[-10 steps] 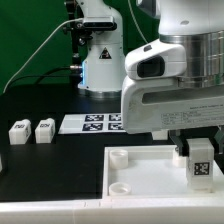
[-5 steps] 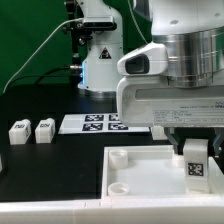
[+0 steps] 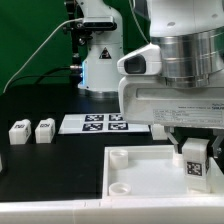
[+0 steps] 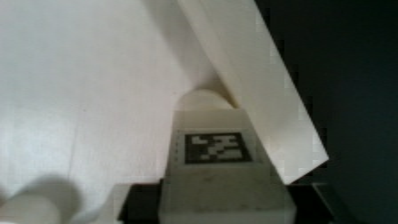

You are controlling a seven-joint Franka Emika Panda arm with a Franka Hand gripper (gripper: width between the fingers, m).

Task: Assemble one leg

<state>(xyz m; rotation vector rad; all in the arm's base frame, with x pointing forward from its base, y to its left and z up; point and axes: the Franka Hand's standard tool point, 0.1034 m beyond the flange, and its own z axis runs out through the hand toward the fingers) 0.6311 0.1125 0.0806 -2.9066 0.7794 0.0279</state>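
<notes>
one end effector is at work here, pinching the leg, whose marker tag faces the exterior camera. the leg hangs low over the tray, close against the tray's raised wall in the wrist view; whether they touch is unclear. the nearest visible corner socket sits right beside the leg, just behind it and slightly to its left in the exterior view. the risk, as i judge it: pressing down off a socket would jam the leg on wall or floor, twist it in the grip, or shove the tray across the surface. spare legs and the marker board lie well apart from this.
</notes>
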